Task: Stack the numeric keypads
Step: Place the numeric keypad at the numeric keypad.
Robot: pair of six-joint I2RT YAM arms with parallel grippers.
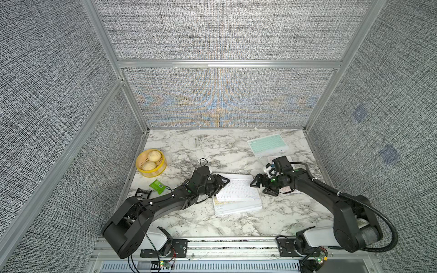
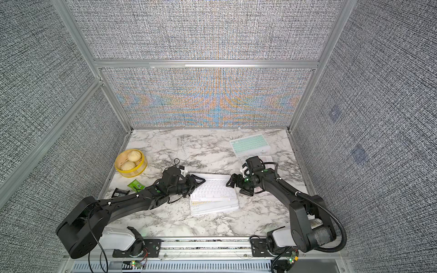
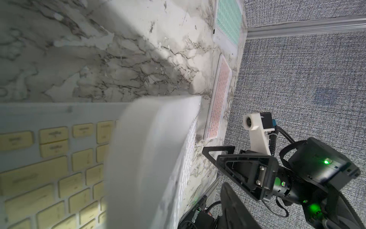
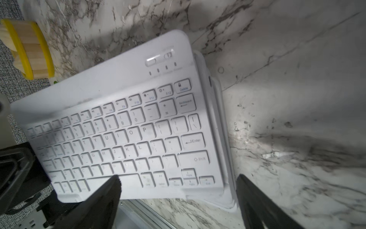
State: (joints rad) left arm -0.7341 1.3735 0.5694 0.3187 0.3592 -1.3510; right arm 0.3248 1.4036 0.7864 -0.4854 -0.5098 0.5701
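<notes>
Top views: L gripper (image 1: 221,188) pinches white keypad (image 1: 238,189); R gripper (image 1: 259,188) spread.

Gripping the white keypad (image 1: 238,189) by its short edge with the left claw (image 1: 221,188) — skewed atop the stack (image 1: 238,208), just over a yellow keypad (image 1: 221,202). Facing the opposite edge, just beside it and apart: right claw (image 1: 261,186), jaws spread wide. Beyond the right claw, toward the back wall: mint keypad (image 1: 268,144), flat on the marble table (image 1: 189,146). Under the right claw's wrist, mostly hidden: pink keypad (image 1: 286,189). Behind the left claw, along its arm: green packet (image 1: 158,186), black packet (image 1: 143,193) — farther out, a yellow steamer basket (image 1: 163,165) with two buns (image 1: 153,155).
</notes>
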